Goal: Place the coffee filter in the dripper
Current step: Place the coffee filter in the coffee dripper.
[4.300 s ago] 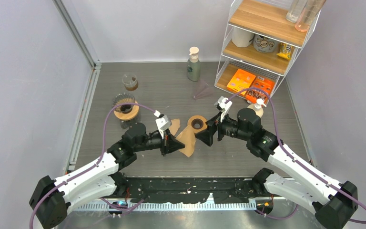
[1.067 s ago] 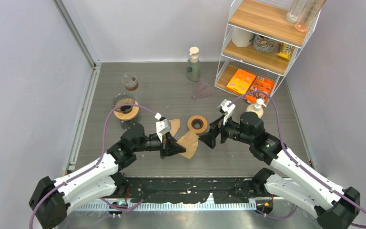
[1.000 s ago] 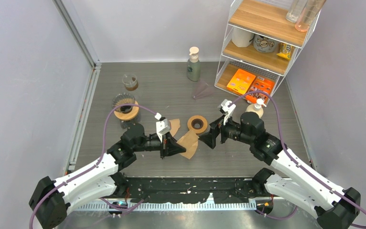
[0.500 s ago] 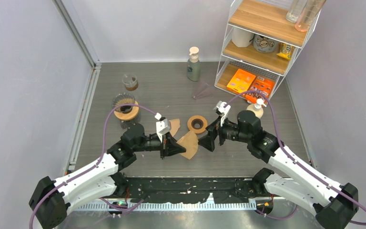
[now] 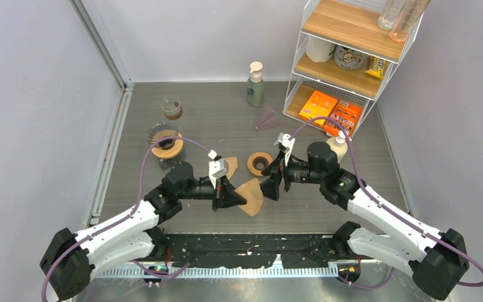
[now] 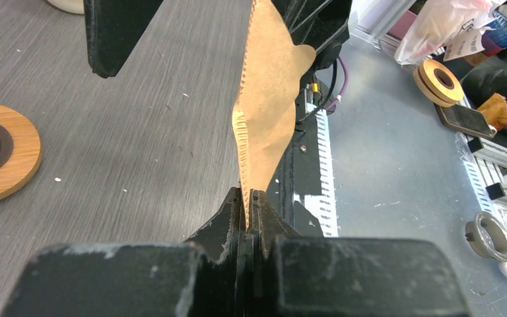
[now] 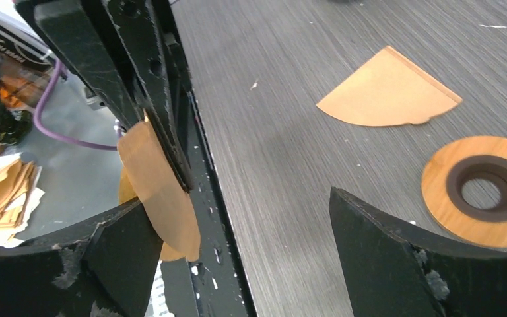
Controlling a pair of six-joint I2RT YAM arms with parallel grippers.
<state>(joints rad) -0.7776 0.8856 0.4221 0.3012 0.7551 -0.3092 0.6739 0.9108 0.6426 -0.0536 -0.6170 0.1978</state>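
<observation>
My left gripper (image 5: 231, 196) is shut on the crimped edge of a brown paper coffee filter (image 5: 252, 197) and holds it off the table; the left wrist view shows the filter (image 6: 265, 112) standing up from the closed jaws (image 6: 248, 197). My right gripper (image 5: 270, 186) is open and faces the filter. In the right wrist view the filter (image 7: 162, 191) hangs just inside my near finger (image 7: 115, 261), with the jaws wide apart around it (image 7: 251, 264). The glass dripper with a wooden collar (image 5: 164, 141) stands at the far left.
A second filter (image 5: 229, 166) lies flat on the table, also in the right wrist view (image 7: 386, 96). A loose wooden ring (image 5: 259, 163) lies beside it. A glass cup (image 5: 172, 108), a pump bottle (image 5: 256, 85) and a wire shelf (image 5: 346, 56) stand at the back.
My right gripper has moved left, close to the held filter, jaws open. My left gripper has shifted the filter slightly right and nearer.
</observation>
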